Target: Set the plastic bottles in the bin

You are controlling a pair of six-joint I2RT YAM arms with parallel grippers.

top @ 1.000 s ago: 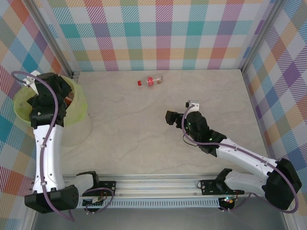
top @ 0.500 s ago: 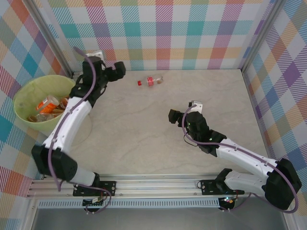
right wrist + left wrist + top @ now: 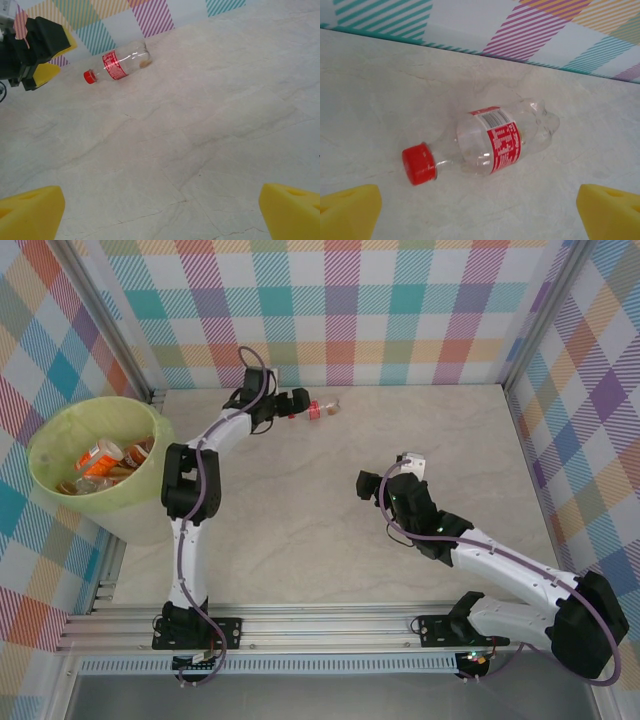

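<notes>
Top external: bottle (image 3: 326,406) cap partly hidden behind left hand (image 3: 296,405).

A pale, marble-patterned table (image 3: 330,540) is seen. One clear plastic bottle (image 3: 322,407), red-labelled and red-capped, is laid on its side on it, near the far wall.

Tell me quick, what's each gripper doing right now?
Left gripper: jaws open, holding nothing, pointed at the red-capped bottle lying on the table.
Right gripper: jaws open, holding nothing, over the table.
</notes>
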